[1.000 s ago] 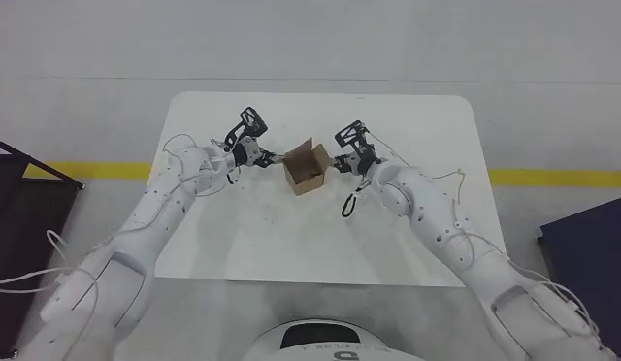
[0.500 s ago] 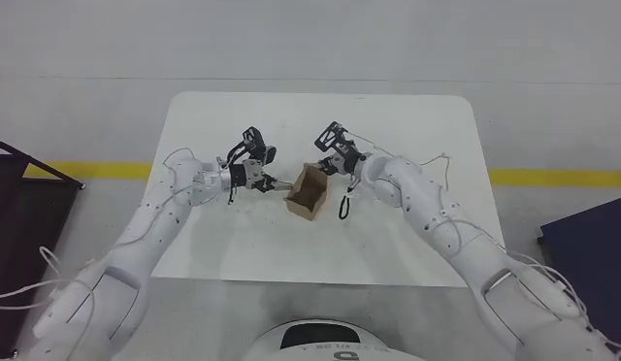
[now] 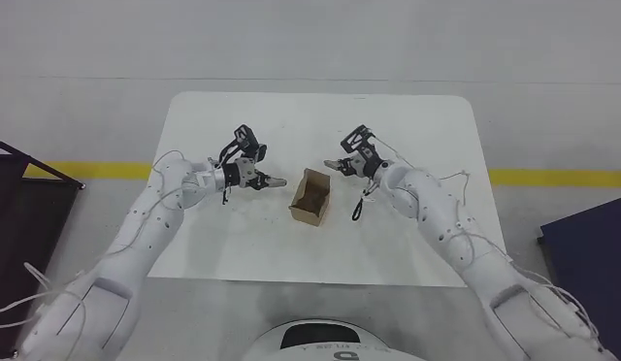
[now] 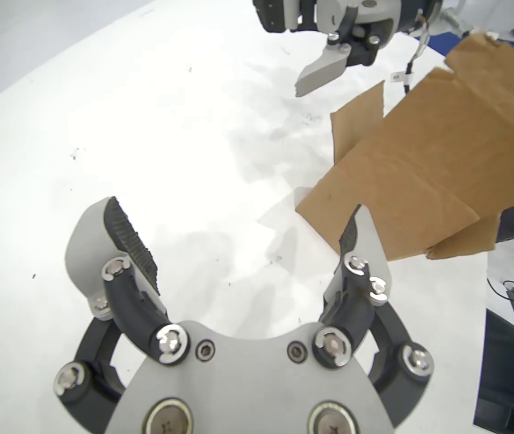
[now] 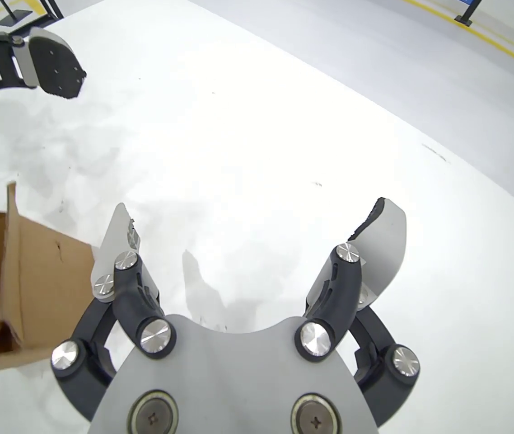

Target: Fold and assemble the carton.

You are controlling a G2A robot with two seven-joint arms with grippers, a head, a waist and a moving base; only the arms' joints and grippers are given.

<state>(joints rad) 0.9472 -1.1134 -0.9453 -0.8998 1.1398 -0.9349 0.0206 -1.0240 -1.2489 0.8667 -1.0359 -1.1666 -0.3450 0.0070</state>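
A small brown carton (image 3: 310,197) stands on the white table (image 3: 408,128), its top open and its flaps up; it also appears as the brown carton (image 4: 424,178) and the carton's edge (image 5: 17,273). My left gripper (image 3: 275,180) sits open just left of it, not touching, with nothing between its fingers (image 4: 234,237). My right gripper (image 3: 335,165) hangs open a little beyond the carton's far right corner, also empty (image 5: 252,223). The left wrist view shows the right gripper (image 4: 302,47) behind the carton.
A black cable (image 3: 353,207) hangs from my right gripper's wrist, right of the carton. A dark rack (image 3: 24,181) stands off the table's left side and a blue panel (image 3: 582,240) off its right. Bare table surface stretches behind and in front of the carton.
Both grippers have let go of the carton and pulled back to either side. The carton now rests lower on the table, turned slightly, with its top open.
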